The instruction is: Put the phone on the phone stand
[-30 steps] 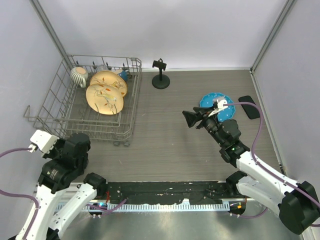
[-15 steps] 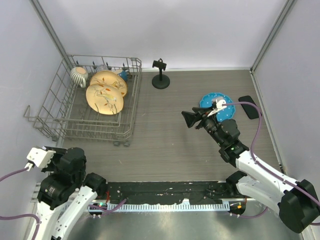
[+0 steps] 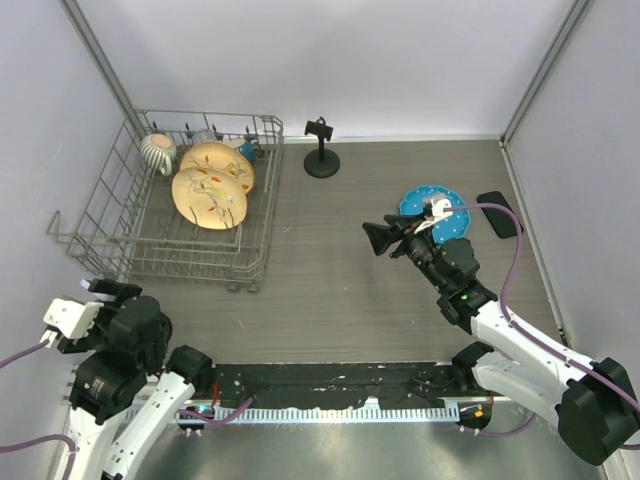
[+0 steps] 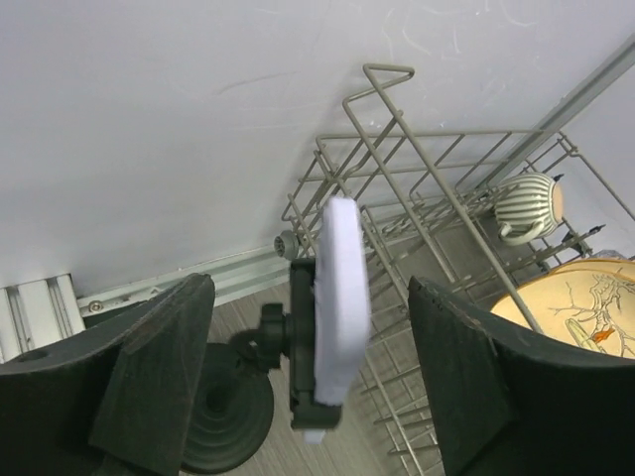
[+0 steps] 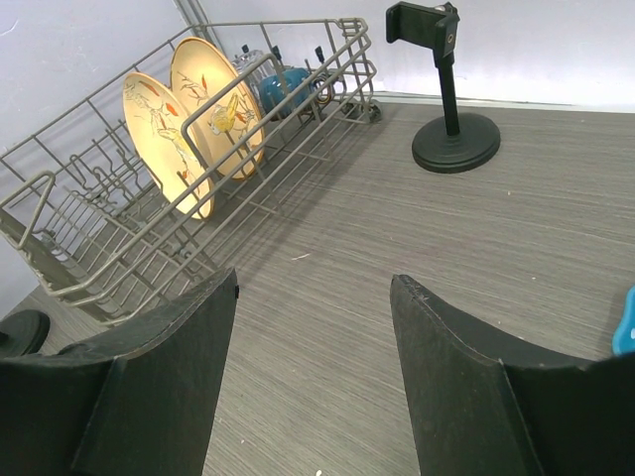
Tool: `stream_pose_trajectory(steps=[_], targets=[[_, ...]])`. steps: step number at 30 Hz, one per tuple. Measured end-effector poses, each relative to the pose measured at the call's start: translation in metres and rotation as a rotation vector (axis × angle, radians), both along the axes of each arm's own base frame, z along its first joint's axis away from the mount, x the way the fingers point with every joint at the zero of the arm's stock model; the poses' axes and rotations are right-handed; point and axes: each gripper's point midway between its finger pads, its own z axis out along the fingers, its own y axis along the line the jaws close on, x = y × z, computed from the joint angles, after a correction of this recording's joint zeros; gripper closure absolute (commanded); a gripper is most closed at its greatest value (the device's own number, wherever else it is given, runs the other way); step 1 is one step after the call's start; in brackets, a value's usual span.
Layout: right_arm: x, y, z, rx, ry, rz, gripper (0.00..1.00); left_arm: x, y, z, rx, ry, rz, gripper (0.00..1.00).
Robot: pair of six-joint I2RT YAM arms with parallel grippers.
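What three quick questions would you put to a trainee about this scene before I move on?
1. True or false: the phone lies flat on the table, apart from the phone stand.
2. The right hand holds: A) the phone, B) a plate, C) nothing.
3. Fill in: the two yellow plates stand on edge in the ____.

Key: 1 false. 2 C, its jaws are open and empty. 3 dish rack.
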Motion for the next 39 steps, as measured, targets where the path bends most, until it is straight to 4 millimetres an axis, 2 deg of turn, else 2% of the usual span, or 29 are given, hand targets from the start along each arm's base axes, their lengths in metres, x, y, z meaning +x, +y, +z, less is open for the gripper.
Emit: stream_pose_trajectory(steps=[5, 11, 16, 18, 22, 26, 28, 31, 34, 37, 39], targets=[[0.000, 0.000, -0.001, -0.002, 0.002, 0.000, 0.32, -0.001, 0.000, 0.010, -0.017, -0.028, -0.007, 0.14], [0.001, 0.000, -0.002, -0.003, 0.004, 0.000, 0.32, 0.007, -0.010, 0.020, -0.064, -0.039, -0.086, 0.16], [0.001, 0.000, -0.002, -0.003, 0.004, 0.000, 0.31, 0.009, -0.019, 0.033, -0.088, -0.033, -0.186, 0.26], [0.001, 0.000, -0.002, -0.004, 0.005, 0.000, 0.31, 0.009, -0.024, 0.045, -0.092, -0.040, -0.249, 0.26], [0.001, 0.000, -0.003, -0.005, 0.007, 0.000, 0.32, 0.005, -0.034, 0.082, -0.097, -0.106, -0.385, 0.24], [0.002, 0.002, -0.009, -0.016, 0.025, 0.005, 0.31, 0.005, -0.055, 0.123, -0.087, -0.189, -0.565, 0.21], [0.005, 0.004, -0.016, -0.028, 0.046, 0.008, 0.31, 0.012, -0.073, 0.140, -0.077, -0.212, -0.668, 0.20], [0.010, 0.007, -0.026, -0.045, 0.087, 0.007, 0.31, 0.036, -0.111, 0.158, -0.066, -0.192, -0.834, 0.20], [0.019, 0.009, -0.035, -0.058, 0.144, -0.001, 0.31, 0.082, -0.165, 0.166, -0.058, -0.106, -1.011, 0.23], [0.038, 0.012, -0.035, -0.055, 0.215, -0.022, 0.31, 0.140, -0.221, 0.155, -0.073, -0.014, -1.157, 0.23], [0.056, 0.011, -0.029, -0.031, 0.245, -0.040, 0.31, 0.174, -0.251, 0.141, -0.087, 0.012, -1.228, 0.23]])
